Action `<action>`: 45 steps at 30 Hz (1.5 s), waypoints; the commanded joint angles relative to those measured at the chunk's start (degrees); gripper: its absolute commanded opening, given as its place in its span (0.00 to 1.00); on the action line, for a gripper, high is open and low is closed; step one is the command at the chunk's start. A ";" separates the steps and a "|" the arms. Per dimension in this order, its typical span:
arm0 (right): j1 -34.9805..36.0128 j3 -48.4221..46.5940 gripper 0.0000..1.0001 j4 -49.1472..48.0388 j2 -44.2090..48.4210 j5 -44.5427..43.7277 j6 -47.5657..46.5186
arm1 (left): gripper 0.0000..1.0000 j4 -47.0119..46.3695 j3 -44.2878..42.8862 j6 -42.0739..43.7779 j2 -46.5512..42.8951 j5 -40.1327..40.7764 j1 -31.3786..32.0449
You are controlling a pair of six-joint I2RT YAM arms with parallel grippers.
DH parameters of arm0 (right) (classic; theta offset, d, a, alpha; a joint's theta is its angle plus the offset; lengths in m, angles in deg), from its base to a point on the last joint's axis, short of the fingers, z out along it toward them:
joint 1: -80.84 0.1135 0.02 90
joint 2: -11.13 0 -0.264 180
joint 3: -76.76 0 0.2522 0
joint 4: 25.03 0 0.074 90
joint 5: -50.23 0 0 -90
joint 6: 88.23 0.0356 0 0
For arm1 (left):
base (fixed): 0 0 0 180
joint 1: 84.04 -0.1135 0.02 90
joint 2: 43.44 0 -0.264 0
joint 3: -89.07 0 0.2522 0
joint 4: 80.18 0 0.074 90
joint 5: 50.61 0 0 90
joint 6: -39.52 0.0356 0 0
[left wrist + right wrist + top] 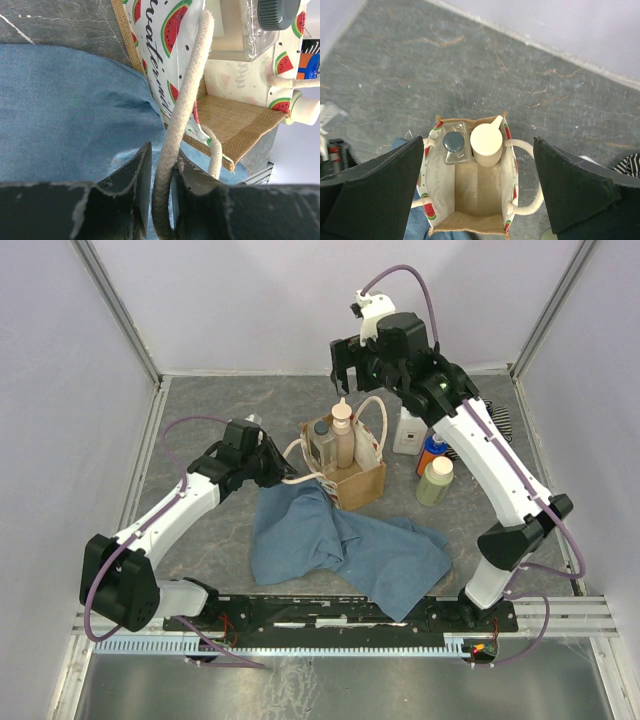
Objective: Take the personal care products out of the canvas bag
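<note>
The canvas bag [362,483] stands mid-table, mouth up, with a watermelon print on the outside of its side panels. Inside it are a tan pump bottle [343,432] and a clear square bottle with a dark cap [454,141], side by side against the far wall. My left gripper [161,175] is shut on the bag's cream rope handle [185,105] at the bag's left. My right gripper [479,150] hangs open high above the bag, with nothing between its fingers [385,185]. An orange bottle with a blue cap [432,451] and a pale yellow-green bottle [435,481] stand on the table right of the bag.
A large blue-grey cloth [345,545] lies crumpled in front of and under the bag's left side. A white bottle [409,430] stands behind the orange one. A striped cloth [503,420] lies at the far right. Frame posts and walls enclose the table.
</note>
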 commanded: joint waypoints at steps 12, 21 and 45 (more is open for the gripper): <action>-0.04 -3.67 0.98 2.93 -13.99 -0.32 0.59 | 0.28 1.73 -1.15 1.13 -2.82 -0.29 0.25; 0.00 0.21 0.96 2.06 -16.21 -1.64 0.99 | 0.28 1.15 -0.49 1.15 -2.53 -0.90 0.27; -2.00 1.09 0.51 1.74 -16.75 -0.40 3.36 | 0.28 1.61 0.50 1.81 -2.86 -0.79 0.18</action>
